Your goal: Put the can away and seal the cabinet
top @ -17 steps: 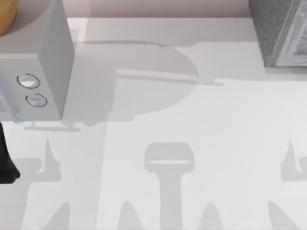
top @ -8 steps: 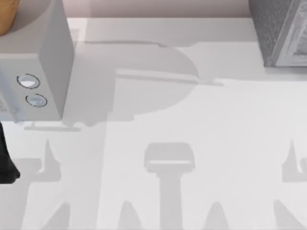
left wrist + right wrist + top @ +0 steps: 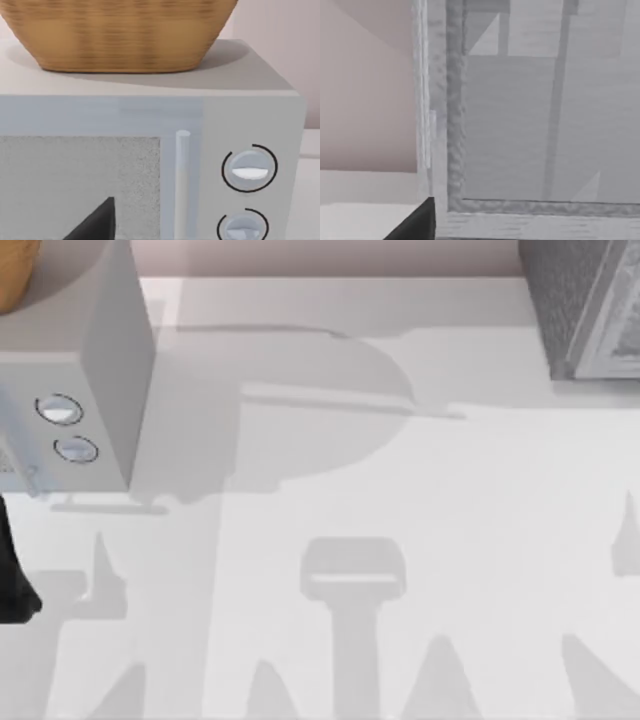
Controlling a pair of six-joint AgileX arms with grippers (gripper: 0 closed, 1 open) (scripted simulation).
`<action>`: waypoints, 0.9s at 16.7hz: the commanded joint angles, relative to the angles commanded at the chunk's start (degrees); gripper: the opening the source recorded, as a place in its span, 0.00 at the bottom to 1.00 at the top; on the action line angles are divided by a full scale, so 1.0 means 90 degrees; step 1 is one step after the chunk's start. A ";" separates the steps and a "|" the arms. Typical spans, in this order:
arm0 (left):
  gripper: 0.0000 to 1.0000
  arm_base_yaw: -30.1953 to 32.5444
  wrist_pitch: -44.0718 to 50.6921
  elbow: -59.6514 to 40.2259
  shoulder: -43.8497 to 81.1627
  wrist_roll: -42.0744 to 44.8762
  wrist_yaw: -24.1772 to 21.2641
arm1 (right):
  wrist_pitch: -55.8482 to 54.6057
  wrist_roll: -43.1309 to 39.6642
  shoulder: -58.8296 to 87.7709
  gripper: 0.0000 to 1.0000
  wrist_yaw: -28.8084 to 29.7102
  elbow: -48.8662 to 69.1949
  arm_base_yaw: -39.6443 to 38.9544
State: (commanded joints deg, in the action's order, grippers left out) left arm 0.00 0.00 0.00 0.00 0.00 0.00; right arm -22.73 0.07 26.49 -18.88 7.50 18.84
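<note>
The grey, rough-textured box-shaped cabinet stands at the desk's far right corner; from my right wrist, its pale framed front rises upright, close.

One microwave, one basket, one cabinet

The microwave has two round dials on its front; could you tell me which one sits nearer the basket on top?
The upper dial, directly above the lower dial, is nearer the wicker basket.

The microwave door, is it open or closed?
Closed. In the left wrist view the microwave door lies flush with its front, handle beside the knobs.
</note>
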 joint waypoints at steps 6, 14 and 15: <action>1.00 0.0000 0.0000 0.0000 0.0000 0.0000 0.0000 | -0.2604 0.0079 0.3542 1.00 -0.2235 0.0744 0.2281; 1.00 0.0000 0.0000 0.0000 0.0000 0.0000 0.0000 | -0.4977 0.0134 0.6750 1.00 -0.4226 0.1453 0.4303; 1.00 0.0000 0.0000 0.0000 0.0000 0.0000 0.0000 | -0.5077 0.0133 0.6878 1.00 -0.4312 0.1489 0.4392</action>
State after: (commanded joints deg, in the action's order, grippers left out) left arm 0.00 0.00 0.00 0.00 0.00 0.00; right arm -68.43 1.26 88.39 -57.69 20.90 58.36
